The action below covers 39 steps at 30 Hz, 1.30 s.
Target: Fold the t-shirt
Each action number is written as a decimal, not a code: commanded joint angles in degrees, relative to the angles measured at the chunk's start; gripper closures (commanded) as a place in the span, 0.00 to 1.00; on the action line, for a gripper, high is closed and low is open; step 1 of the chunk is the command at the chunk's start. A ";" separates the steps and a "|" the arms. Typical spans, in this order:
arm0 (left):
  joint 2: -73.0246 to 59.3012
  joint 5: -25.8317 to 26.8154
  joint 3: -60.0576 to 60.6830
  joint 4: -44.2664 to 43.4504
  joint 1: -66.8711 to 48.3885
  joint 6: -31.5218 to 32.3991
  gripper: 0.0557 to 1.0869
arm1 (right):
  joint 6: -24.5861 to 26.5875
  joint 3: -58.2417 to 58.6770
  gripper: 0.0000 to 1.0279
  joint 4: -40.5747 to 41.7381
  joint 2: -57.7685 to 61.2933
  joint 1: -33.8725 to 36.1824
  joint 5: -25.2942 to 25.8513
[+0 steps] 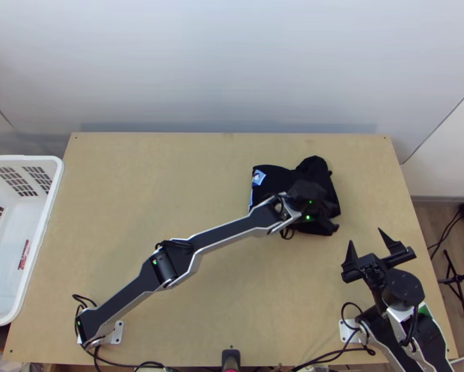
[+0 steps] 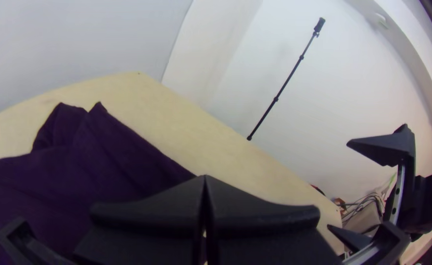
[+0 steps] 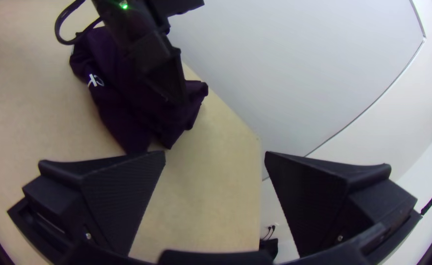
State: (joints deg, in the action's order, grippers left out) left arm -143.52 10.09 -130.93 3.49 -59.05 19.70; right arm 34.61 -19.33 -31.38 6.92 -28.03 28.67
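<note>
Black t-shirt (image 1: pixel 274 177) is lying bunched and compact on right half of wooden desk (image 1: pixel 170 161), toward far edge; blue-and-white patch (image 1: pixel 258 178) is showing at its left side. Left tool (image 1: pixel 318 209) is hovering over shirt, fingers pressing together; cannot tell whether cloth is sitting between them. Right tool (image 1: pixel 365 235) is standing wide apart, nearer desk's right edge, clear of shirt. White basket (image 1: pixel 57 180) is standing at desk's left edge.
</note>
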 commanded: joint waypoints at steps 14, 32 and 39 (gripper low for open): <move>-7.38 0.64 -1.69 6.97 1.83 1.74 0.58 | 0.99 1.14 0.08 1.84 -1.82 0.61 -0.19; 17.05 2.48 -1.61 13.21 4.20 1.57 0.06 | 1.86 -2.29 0.08 6.85 3.45 0.35 -0.19; 28.83 2.04 5.07 18.75 6.40 -2.21 0.06 | -9.65 -8.18 0.11 5.80 15.05 3.16 -6.69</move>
State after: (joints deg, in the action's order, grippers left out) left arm -125.36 12.47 -130.78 17.67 -54.70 20.53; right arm 34.76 -22.22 -24.58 12.21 -27.64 27.53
